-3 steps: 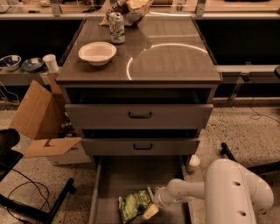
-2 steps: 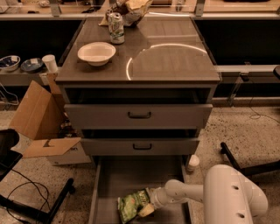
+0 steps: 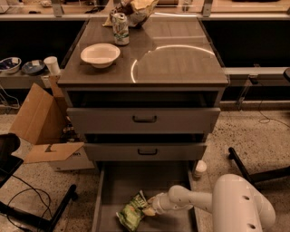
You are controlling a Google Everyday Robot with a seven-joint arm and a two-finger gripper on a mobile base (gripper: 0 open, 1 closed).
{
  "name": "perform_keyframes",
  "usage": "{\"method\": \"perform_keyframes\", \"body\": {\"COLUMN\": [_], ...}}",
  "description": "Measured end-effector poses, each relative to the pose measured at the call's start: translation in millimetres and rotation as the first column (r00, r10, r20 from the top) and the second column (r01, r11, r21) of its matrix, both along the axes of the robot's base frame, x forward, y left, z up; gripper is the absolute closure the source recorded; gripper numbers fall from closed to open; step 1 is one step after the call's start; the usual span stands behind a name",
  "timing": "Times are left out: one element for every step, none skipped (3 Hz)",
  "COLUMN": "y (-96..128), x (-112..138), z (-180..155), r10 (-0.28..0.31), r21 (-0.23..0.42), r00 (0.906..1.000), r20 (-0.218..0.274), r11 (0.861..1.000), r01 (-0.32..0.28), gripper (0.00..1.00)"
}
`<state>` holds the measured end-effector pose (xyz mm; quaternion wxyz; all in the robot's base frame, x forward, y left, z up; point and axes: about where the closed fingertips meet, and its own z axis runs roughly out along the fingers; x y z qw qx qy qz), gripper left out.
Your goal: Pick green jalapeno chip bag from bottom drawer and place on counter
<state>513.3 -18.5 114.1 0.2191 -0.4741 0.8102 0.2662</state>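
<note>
The green jalapeno chip bag [image 3: 133,211] lies on the floor of the open bottom drawer [image 3: 111,181], near its front left. My gripper [image 3: 150,209] reaches in from the right on a white arm, and its tip is against the bag's right edge. The counter [image 3: 181,63] is the glossy grey-brown cabinet top with a curved light reflection.
A white bowl [image 3: 100,54], a green-and-white soda can [image 3: 120,29] and a tan-brown bag [image 3: 138,8] stand on the counter's back left. Two shallower drawers [image 3: 144,119] are above the bottom drawer. A cardboard box [image 3: 41,122] stands left of the cabinet. A small white bottle [image 3: 200,168] is on the floor right.
My arm has reached further left into the bottom drawer, and the gripper has come up against the chip bag. The bag has shifted slightly.
</note>
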Motion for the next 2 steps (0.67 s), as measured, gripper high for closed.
{"method": "perform_keyframes", "body": {"y": [4.2,9.6], "x": [-2.4,-5.1], "z": [3.1,17.9], "r10": [0.011,0.031], "r21": [0.001,-0.005], "r00": [0.9999,0.9994], "r20": [0.002,0.016], "r11": [1.0,0.999], "r01": [-0.011,-0.031], "gripper": [0.89,1.0]}}
